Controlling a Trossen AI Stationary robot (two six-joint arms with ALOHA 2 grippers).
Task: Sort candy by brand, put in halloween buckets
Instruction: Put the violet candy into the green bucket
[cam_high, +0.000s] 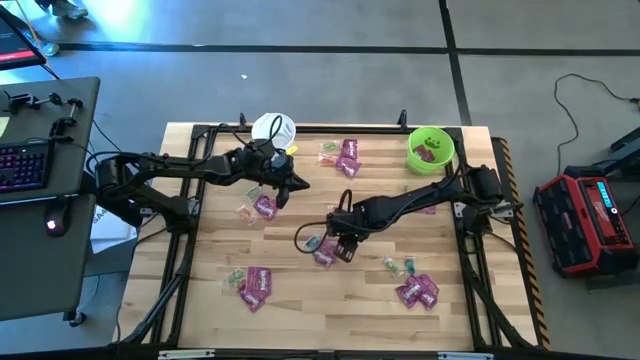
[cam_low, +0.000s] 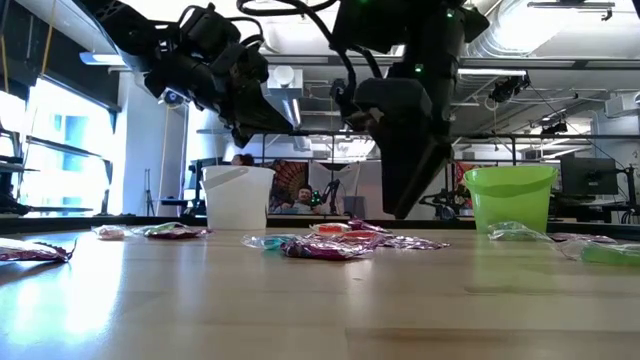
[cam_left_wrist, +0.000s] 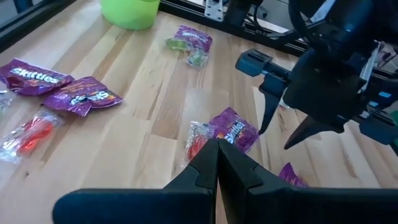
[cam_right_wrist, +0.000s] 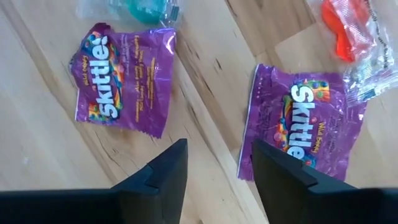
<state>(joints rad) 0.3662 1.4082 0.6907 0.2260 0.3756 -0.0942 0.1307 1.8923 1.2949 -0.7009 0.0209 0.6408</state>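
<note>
**Right end effector above two purple packets at mid-tabletop**

Two flat magenta-purple Skittles packets (cam_right_wrist: 124, 78) (cam_right_wrist: 305, 124) lie label-up on the wooden tabletop (cam_high: 330, 300), apart from each other, with a teal clear-wrapped piece (cam_right_wrist: 143, 9) beside one and an orange-red clear-wrapped piece (cam_right_wrist: 348, 28) beside the other. The right end effector (cam_right_wrist: 214, 165) hangs over the bare wood between the packets, fingers parted, holding nothing. Further packets and small pieces lie scattered across the tabletop. The left end effector (cam_high: 284, 187) is clenched, empty, raised near the white translucent round bucket (cam_high: 273, 129). The lime green round bucket (cam_high: 430, 149) stands at the far right corner with dark candy inside.
</note>
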